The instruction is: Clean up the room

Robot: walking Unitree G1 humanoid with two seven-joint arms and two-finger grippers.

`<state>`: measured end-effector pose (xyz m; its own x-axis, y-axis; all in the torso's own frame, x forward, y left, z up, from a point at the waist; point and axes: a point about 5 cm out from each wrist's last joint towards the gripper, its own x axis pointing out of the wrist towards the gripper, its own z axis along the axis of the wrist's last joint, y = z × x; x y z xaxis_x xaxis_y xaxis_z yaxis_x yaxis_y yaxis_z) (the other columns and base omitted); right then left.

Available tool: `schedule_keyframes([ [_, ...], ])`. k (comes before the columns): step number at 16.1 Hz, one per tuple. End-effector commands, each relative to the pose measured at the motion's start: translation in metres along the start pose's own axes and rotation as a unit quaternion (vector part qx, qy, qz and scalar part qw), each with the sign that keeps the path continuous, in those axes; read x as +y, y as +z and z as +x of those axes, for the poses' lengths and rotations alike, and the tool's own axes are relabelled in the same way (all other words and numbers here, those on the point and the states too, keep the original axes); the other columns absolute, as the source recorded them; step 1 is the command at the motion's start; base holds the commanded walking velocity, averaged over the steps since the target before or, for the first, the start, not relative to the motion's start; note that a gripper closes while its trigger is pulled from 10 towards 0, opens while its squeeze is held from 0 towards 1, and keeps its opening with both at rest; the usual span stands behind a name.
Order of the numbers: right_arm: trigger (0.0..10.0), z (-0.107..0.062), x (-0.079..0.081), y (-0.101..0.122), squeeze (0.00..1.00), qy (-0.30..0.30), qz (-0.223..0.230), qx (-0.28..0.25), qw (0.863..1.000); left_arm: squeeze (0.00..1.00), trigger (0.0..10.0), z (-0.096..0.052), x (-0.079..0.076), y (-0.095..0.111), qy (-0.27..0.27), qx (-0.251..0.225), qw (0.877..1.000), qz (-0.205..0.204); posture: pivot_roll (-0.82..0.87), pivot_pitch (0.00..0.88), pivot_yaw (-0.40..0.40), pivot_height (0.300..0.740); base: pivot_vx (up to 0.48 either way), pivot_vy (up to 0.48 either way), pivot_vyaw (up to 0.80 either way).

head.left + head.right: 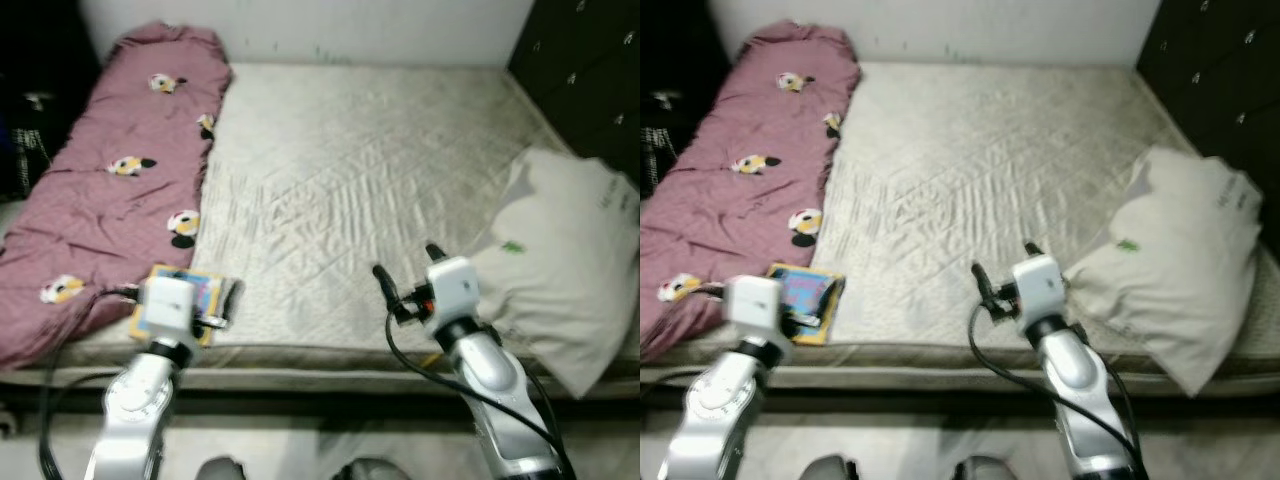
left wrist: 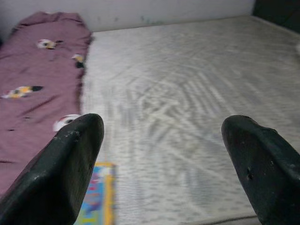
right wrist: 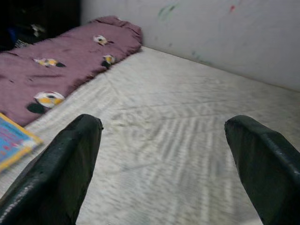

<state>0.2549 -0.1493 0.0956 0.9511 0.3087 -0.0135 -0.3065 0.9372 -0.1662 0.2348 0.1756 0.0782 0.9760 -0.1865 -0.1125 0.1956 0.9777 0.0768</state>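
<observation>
The colourful picture book [image 1: 805,291] lies flat at the near edge of the bed [image 1: 380,180], about 7 o'clock on the mattress, its long axis running roughly 12 to 6. The left end effector [image 2: 159,159], fingers spread wide and empty, hovers well above it, far nearer than the right end effector [image 1: 408,272], also spread. One book, one maroon quilt [image 1: 120,170] at 9 o'clock, one white pillow [image 1: 565,250] at 3 o'clock.

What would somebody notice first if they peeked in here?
Probably the pink blanket with cartoon patches, bunched along the left side of the bare mattress. Next, the white pillow lying at the right edge. A colorful book sits at the near edge, just past the open left claw.
</observation>
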Motion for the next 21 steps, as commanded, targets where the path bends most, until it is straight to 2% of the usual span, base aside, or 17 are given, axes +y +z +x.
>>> schedule_keyframes([
  [1,10.0,0.0018,0.0017,0.0029,0.00,-0.001,0.002,-0.007,1.000,0.00,10.0,-0.0016,0.0076,0.0026,0.011,-0.001,1.000,0.007,-0.03,0.070,-0.025,0.740,0.000,-0.334,0.00],
  [3,10.0,0.0018,0.0014,0.0028,0.00,-0.002,0.000,-0.007,1.000,0.00,10.0,-0.0013,0.0073,0.0027,0.010,-0.001,1.000,0.006,-0.03,0.071,-0.024,0.740,0.000,-0.326,0.00],
  [5,10.0,0.0018,0.0011,0.0025,0.00,-0.002,-0.002,-0.007,1.000,0.00,10.0,-0.0011,0.0069,0.0028,0.014,-0.005,1.000,-0.006,-0.03,0.070,-0.026,0.740,0.000,0.000,0.00],
  [9,10.0,0.0013,0.0009,0.0021,0.00,0.000,-0.003,-0.007,1.000,0.00,10.0,-0.0031,0.0049,0.0053,-0.001,-0.016,1.000,-0.003,-0.03,0.071,-0.030,0.740,0.000,0.000,0.00],
  [21,10.0,0.0027,0.0001,0.0025,0.00,0.000,-0.006,-0.009,1.000,0.00,10.0,-0.0025,0.0028,0.0064,-0.015,-0.021,1.000,-0.010,-0.03,0.064,-0.032,0.740,0.309,0.000,0.00],
])
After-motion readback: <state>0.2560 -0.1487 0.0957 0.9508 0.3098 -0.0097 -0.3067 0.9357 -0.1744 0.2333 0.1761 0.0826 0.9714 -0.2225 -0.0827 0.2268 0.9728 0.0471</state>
